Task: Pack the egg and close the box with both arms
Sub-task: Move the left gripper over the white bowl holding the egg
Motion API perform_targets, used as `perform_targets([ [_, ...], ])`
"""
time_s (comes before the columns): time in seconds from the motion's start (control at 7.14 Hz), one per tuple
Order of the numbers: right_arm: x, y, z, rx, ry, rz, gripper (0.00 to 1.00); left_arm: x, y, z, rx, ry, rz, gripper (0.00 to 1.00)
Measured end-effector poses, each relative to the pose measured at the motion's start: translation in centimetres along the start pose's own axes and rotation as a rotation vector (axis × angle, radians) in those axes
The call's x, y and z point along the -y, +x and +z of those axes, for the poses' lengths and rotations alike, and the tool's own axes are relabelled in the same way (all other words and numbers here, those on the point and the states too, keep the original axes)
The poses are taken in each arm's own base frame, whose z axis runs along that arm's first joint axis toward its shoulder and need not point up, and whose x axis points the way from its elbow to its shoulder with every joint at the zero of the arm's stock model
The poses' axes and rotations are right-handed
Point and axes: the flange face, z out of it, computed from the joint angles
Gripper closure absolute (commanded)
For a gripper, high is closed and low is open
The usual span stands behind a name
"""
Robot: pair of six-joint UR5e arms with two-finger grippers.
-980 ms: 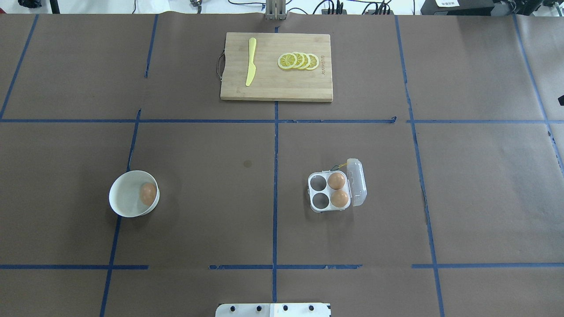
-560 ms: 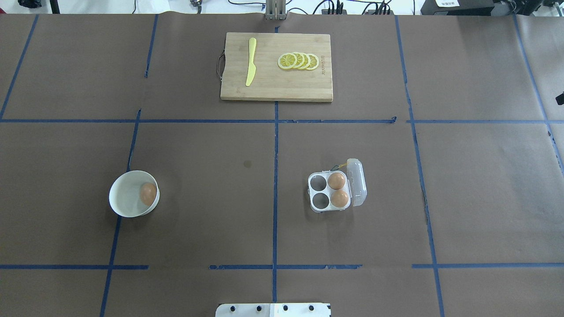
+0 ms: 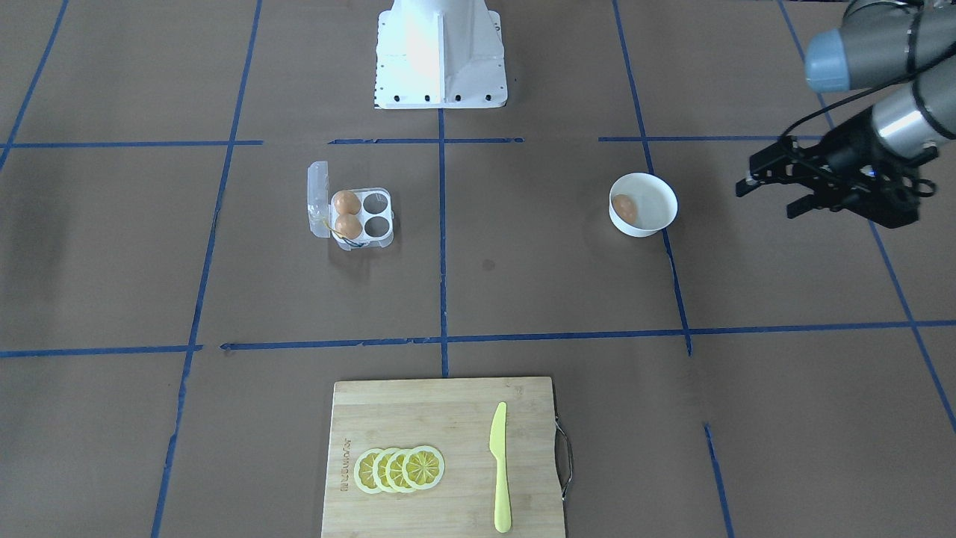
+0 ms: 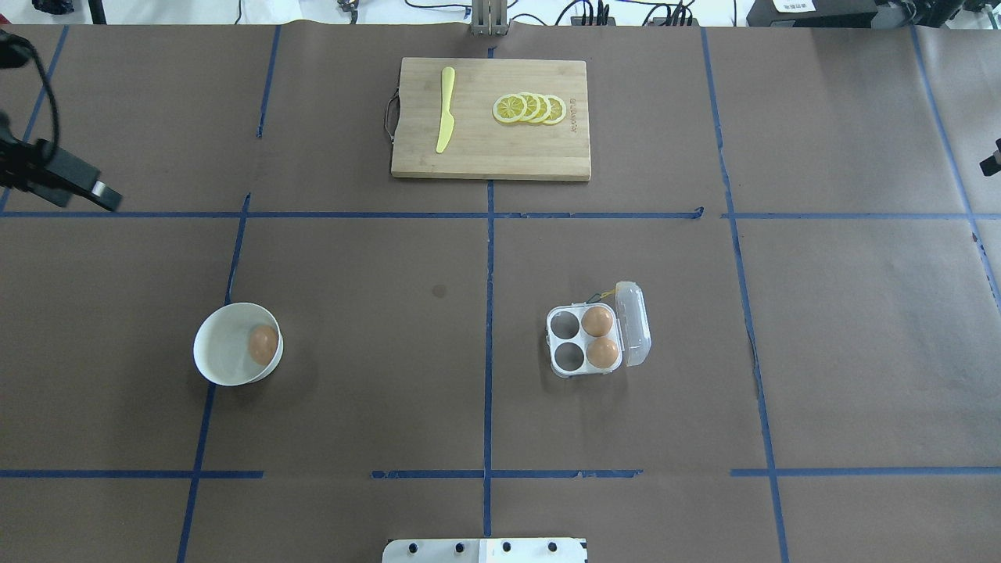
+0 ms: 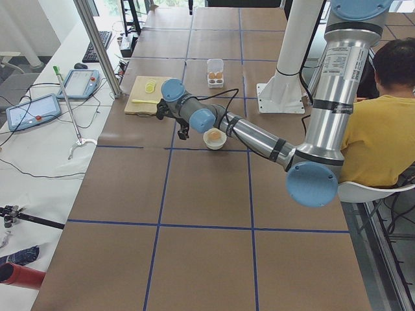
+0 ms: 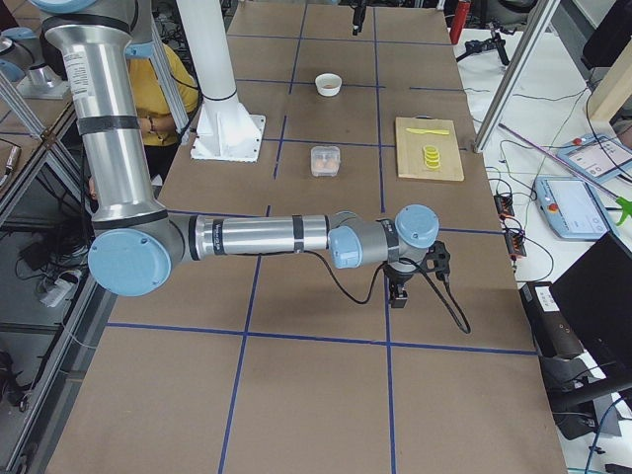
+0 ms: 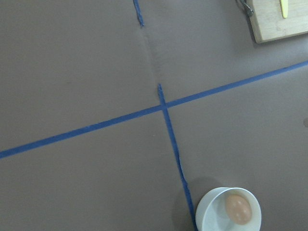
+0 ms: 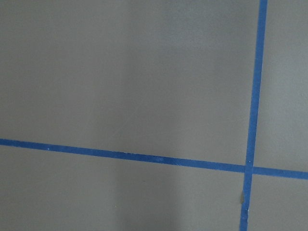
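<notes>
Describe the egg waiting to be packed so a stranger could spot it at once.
On the brown table, find the round white bowl on the robot's left side, apart from the clear egg carton. The egg lies alone inside that bowl; the two look-alike brown eggs sit in the carton's cells.

My feeds show the left arm [image 5: 337, 84] as thick silver-grey metal tubes joined by rounded housings with blue-grey caps [image 5: 312, 184]. A pale printed label [image 5: 340, 59] on its upright tube is too small for me to read. A thin black cable [image 3: 818, 118] runs along its forearm. The right arm [image 6: 257, 235] is built the same, and narrow black bands [image 6: 99, 124] ring its tubes. A second cable [image 6: 348, 289] loops beside its wrist. The left end effector [image 3: 765, 202] is matt black and angular, with two fingers. The right end effector [image 6: 399, 294] is black too, and small on my screen. The white pedestal [image 3: 441, 56] has a flared base with a row of dark screw holes along its edge.
</notes>
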Motion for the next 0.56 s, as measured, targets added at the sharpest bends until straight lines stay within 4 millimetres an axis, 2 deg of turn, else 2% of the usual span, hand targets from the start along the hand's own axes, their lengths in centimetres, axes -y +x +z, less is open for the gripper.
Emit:
perform_targets([
  [0.28,-0.1,-0.6,0.4,0.019,-0.003,-0.014,0.00,-3.7,5.6,7.1,-0.013,-0.028,-0.213,0.04],
  [0.56,-0.4,-1.1,0.9,0.030,-0.011,-0.024,0.00,-6.6,9.1,11.4,-0.012,-0.011,-0.392,0.04],
])
